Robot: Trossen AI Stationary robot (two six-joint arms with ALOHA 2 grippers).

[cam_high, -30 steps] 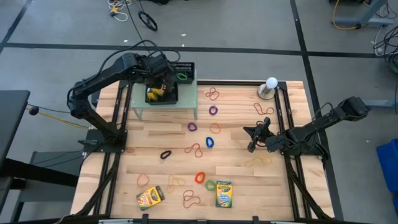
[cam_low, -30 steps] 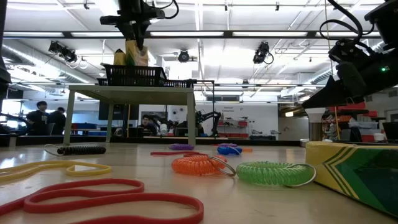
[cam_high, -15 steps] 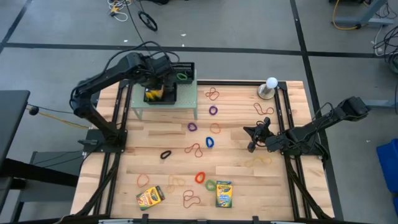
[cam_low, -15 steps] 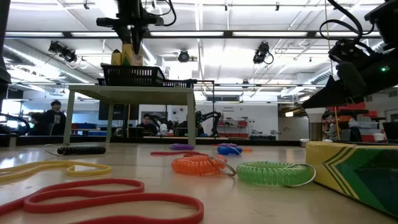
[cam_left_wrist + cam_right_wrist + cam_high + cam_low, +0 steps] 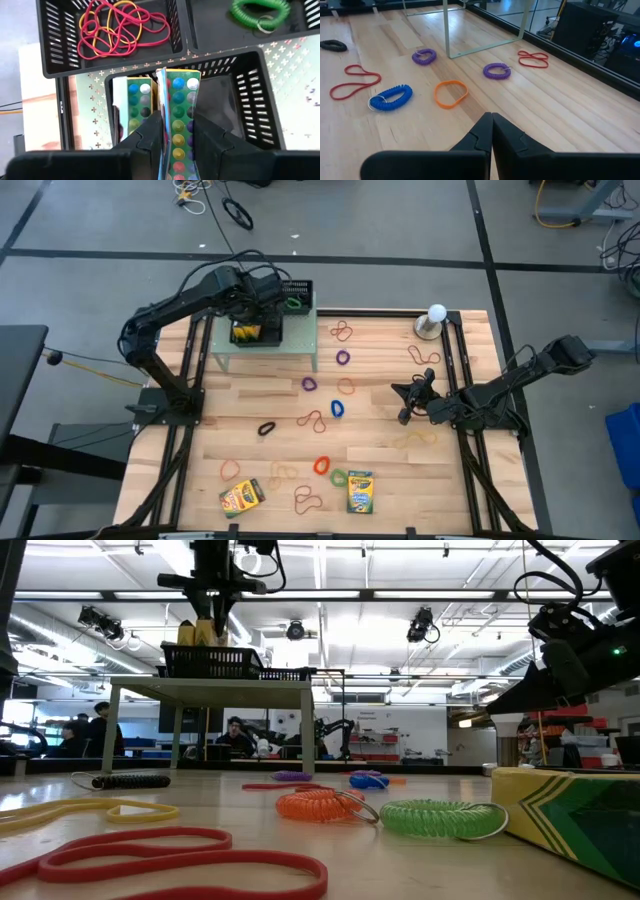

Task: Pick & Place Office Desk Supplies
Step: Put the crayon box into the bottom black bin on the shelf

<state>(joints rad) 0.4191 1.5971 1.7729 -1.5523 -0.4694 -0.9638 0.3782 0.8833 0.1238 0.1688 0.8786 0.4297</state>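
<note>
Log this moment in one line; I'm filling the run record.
left gripper: shut on crayon box, over mesh tray on shelf | right gripper: shut, idle above table

**Four cameras, one shared shelf**

The high view looks straight down on the whole table (image 5: 380, 450). The low view sits at tabletop height, close to the near loops, facing the room. The left wrist view looks steeply down into the trays (image 5: 250, 95) at eleven o'clock; the right wrist view skims the boards. All show the shelf (image 5: 300, 345).
</note>
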